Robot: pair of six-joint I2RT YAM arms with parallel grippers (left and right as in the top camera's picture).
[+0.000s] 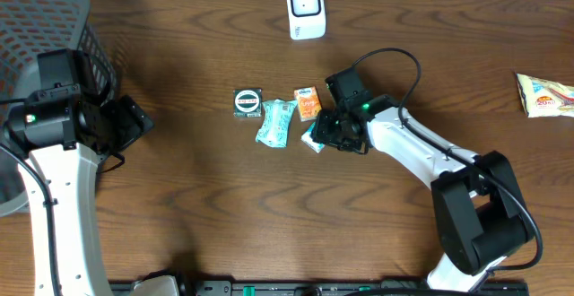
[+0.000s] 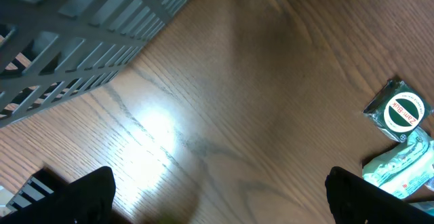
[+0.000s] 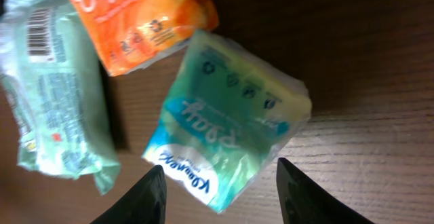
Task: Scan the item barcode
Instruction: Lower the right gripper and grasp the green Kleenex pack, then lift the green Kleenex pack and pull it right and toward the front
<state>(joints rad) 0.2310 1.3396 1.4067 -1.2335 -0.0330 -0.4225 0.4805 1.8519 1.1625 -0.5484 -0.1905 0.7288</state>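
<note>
Several small items lie mid-table: a teal-and-white tissue pack [image 1: 311, 139], an orange sachet [image 1: 308, 103], a mint-green wrapped pack [image 1: 276, 122] and a dark pack with a round green label [image 1: 247, 102]. My right gripper [image 1: 328, 133] hovers over the tissue pack [image 3: 230, 115]. Its gripper [image 3: 220, 190] is open, and the pack's lower corner lies between the fingertips [image 3: 146, 197] with a gap on each side. The mint-green pack [image 3: 54, 81] shows a barcode. A white scanner [image 1: 305, 9] stands at the back edge. My left gripper [image 2: 217, 197] is open over bare wood.
A grey mesh basket [image 1: 45, 27] fills the far left corner, just behind the left arm; its wall [image 2: 81, 27] shows in the left wrist view. A snack bag [image 1: 545, 94] lies at the right edge. The round-label pack [image 2: 401, 110] lies right of the left gripper.
</note>
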